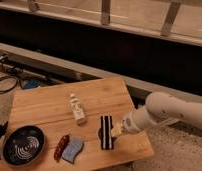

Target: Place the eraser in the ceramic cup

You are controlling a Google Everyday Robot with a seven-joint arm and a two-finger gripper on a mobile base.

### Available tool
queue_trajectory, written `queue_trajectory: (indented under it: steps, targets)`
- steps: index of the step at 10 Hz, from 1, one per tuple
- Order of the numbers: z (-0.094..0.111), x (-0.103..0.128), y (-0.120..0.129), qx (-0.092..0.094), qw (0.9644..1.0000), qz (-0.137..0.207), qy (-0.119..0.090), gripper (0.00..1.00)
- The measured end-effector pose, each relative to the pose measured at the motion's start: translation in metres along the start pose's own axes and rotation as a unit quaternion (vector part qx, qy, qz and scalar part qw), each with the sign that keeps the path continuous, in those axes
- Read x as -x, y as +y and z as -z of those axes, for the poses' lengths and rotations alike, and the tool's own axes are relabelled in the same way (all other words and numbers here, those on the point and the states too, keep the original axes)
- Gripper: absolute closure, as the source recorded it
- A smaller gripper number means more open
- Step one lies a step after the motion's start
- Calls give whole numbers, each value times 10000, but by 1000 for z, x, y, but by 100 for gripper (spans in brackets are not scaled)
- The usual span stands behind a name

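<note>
Lengthwise, eraser (107, 132) front-to-back, claw (116, 130) above

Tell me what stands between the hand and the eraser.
Nothing visible does. The hand is up above the eraser, which lies flat on the wooden table. The small bottle and blue-grey pad lie off to the left.

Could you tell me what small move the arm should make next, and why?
Probably lower the tool onto the eraser to grip it. The tool is up above the eraser, and the striped block lies flat on the wooden table, seemingly not yet lifted. No ceramic cup is clearly visible.
</note>
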Motion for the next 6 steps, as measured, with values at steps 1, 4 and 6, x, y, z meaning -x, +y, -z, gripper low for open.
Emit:
queue_trajectory:
  steps: [1,4,6]
  targets:
    - [-1,1,3,49,10000,38,-19,20]
    - [18,13,11,-48,9990,205,-395,20]
    - [46,27,22,-253,9959,322,-805,22]
